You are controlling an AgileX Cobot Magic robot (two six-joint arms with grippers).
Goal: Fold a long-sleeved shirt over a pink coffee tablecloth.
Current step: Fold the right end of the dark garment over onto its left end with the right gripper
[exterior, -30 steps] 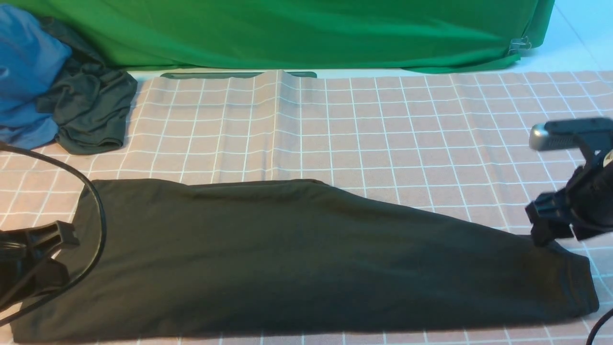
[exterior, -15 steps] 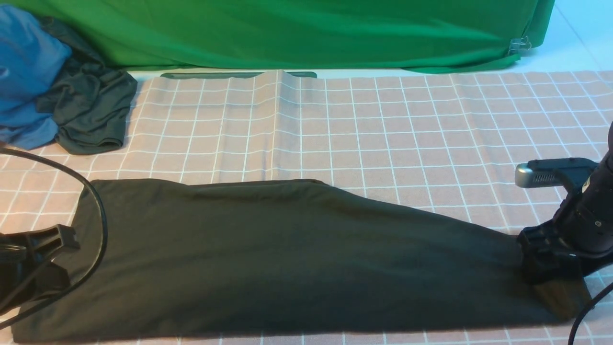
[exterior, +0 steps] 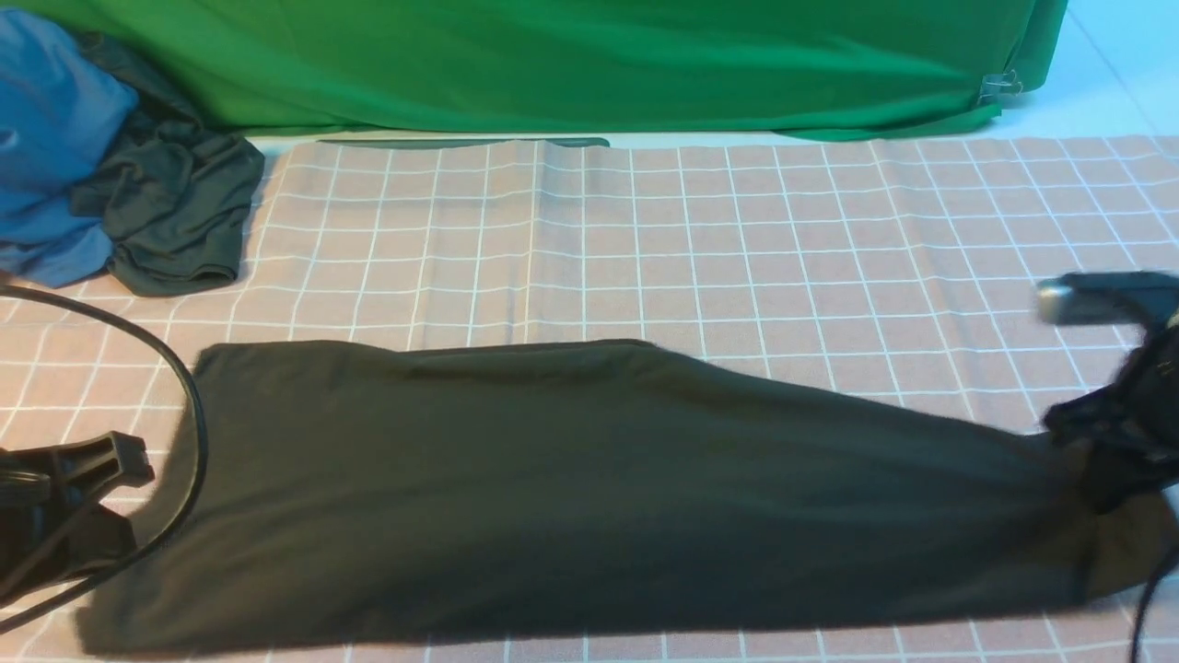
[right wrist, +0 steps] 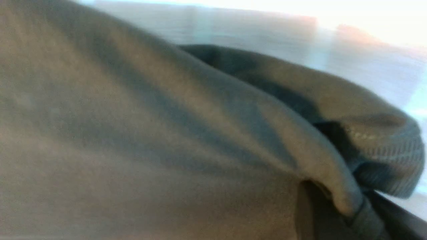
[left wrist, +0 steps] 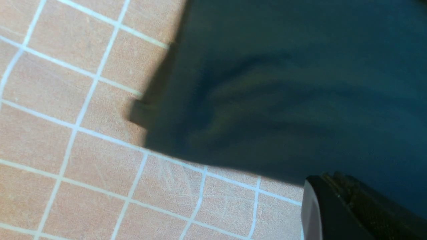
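The long-sleeved shirt (exterior: pixel 589 479) lies as a long black band across the near part of the pink coffee tablecloth (exterior: pixel 737 239); no logo or neck label shows. My right gripper (exterior: pixel 1101 470) is shut on the shirt's right end, and the fabric rises slightly toward it. In the right wrist view the shirt (right wrist: pixel 133 133) fills the frame, with a ribbed edge (right wrist: pixel 390 156) bunched at the jaws. My left gripper (exterior: pixel 87 502) stands shut beside the shirt's left end, holding nothing. One of its fingers (left wrist: pixel 333 213) shows at the shirt's edge (left wrist: pixel 300 83), over the pink cloth (left wrist: pixel 66 133).
A bright green cloth (exterior: pixel 589 64) hangs along the back. A small dark garment (exterior: pixel 175 212) bunched with blue fabric (exterior: pixel 46 138) lies at the back left. A black cable (exterior: pixel 189 405) loops over the shirt's left end.
My right gripper dropped onto the shirt's right end, shut on it and moved right. The whole shirt slid right, and the tablecloth's raised ridge flattened a little. The left gripper stayed put.
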